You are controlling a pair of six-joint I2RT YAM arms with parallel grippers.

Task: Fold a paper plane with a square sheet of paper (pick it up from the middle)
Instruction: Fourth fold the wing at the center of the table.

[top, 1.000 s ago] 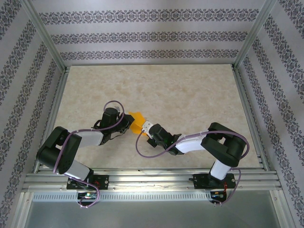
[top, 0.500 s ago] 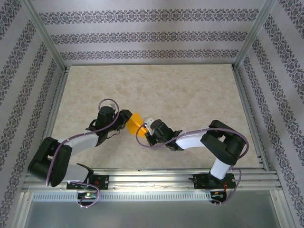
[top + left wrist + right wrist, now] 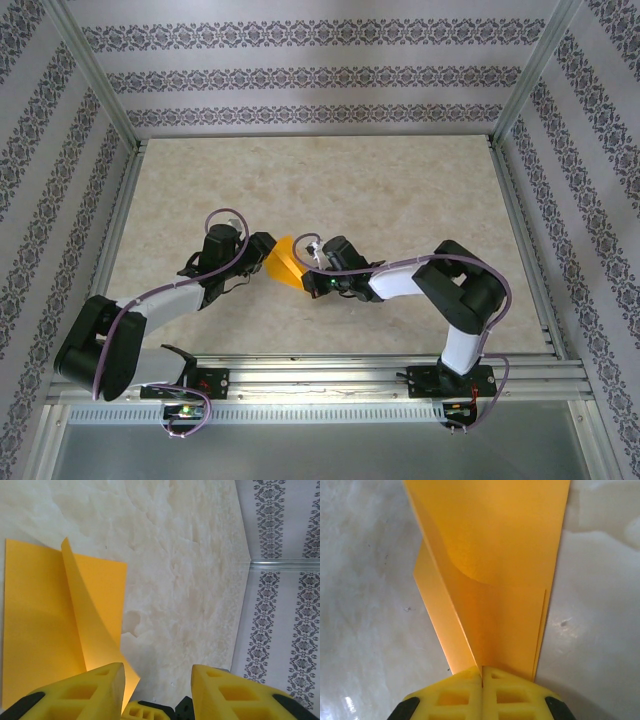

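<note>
Sheet of paper point(image 3: 284, 266): bright orange; part-folded, one flap standing up; over the worktop point(image 3: 400, 190), left of centre, nearer its near edge than its far edge
Right gripper point(image 3: 481, 672): pressed together; pinching the sheet's edge at a crease
Left gripper point(image 3: 157, 677): fingers spread; bare worktop between them; sheet just beside one finger

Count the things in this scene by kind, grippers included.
orange paper sheet: 1
grippers: 2, the left gripper and the right gripper
Total: 3
</note>
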